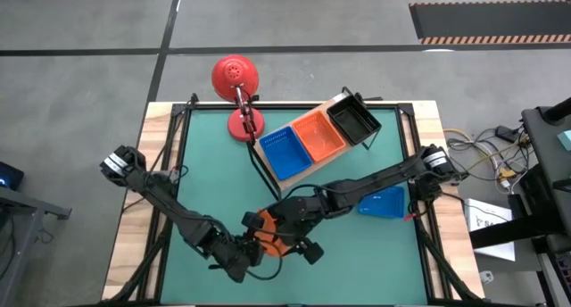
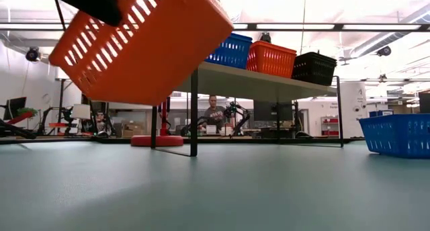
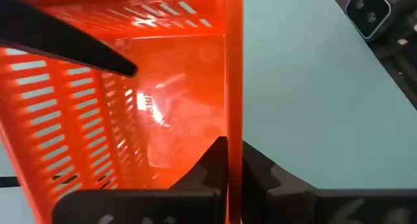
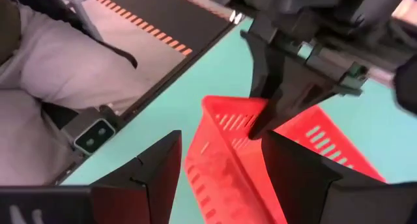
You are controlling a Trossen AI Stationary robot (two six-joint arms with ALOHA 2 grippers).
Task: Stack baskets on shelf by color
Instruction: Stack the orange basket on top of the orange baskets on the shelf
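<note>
An orange basket (image 1: 268, 237) is held off the green mat near the table's front, tilted in the low view (image 2: 144, 39). My left gripper (image 3: 233, 168) is shut on it. My right gripper (image 4: 221, 172) is open: one finger stands outside the basket's wall, and the other (image 3: 71, 45) is over its inside. I cannot tell whether it touches. The shelf (image 1: 335, 106) at the back carries a blue basket (image 1: 285, 152), an orange basket (image 1: 318, 134) and a black basket (image 1: 354, 120), side by side. Another blue basket (image 1: 382, 202) rests on the mat at the right. My left gripper pinches one side wall of the orange basket at its rim (image 3: 232, 113), one finger inside the basket and one outside. In the right wrist view its fingers (image 4: 267, 100) come down over the rim. The basket is lifted clear of the mat and tilted.
A round red lamp (image 1: 234, 75) with its red base (image 1: 245, 124) stands at the back left of the shelf. The shelf's black wire legs (image 2: 194, 113) stand on the mat. A person (image 2: 213, 113) sits in the room beyond the table.
</note>
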